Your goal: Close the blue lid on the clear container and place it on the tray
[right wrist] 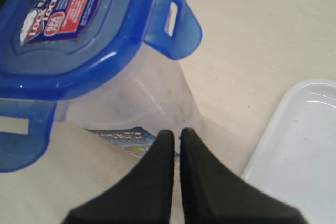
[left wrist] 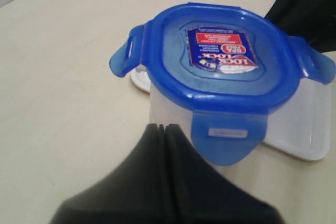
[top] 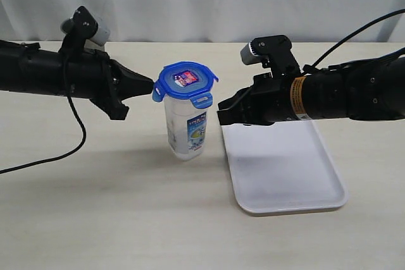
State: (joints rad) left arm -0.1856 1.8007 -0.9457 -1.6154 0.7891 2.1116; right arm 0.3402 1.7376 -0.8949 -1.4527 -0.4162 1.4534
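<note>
Finding one: the clear container [top: 186,129] stands on the table [top: 95,213], just beside the near left edge of the tray [top: 288,184], not on it. The blue lid [top: 184,81] sits on its mouth, sticker up, but its flaps splay outward; judge it seated and not latched.

Finding two: your left gripper [top: 149,85] has its fingers pressed together on nothing, the tip level with the lid's rim and close to the flap on that side. Whether it touches cannot be told. A clenched tip there reads as a pusher for folding the flap down, or a stop against sliding.

Finding three: your right gripper [right wrist: 176,132] also grasps nothing, its fingers drawn almost together with only a thin slit between. It sits lower, opposite the container's wall and above the tray's edge, apart from the container.

Assessment: the two arms flank the container so that force from one side is met from the other. The tall, narrow body will tip readily under a one-sided push at lid height. Latching and transfer to the tray both remain.
</note>
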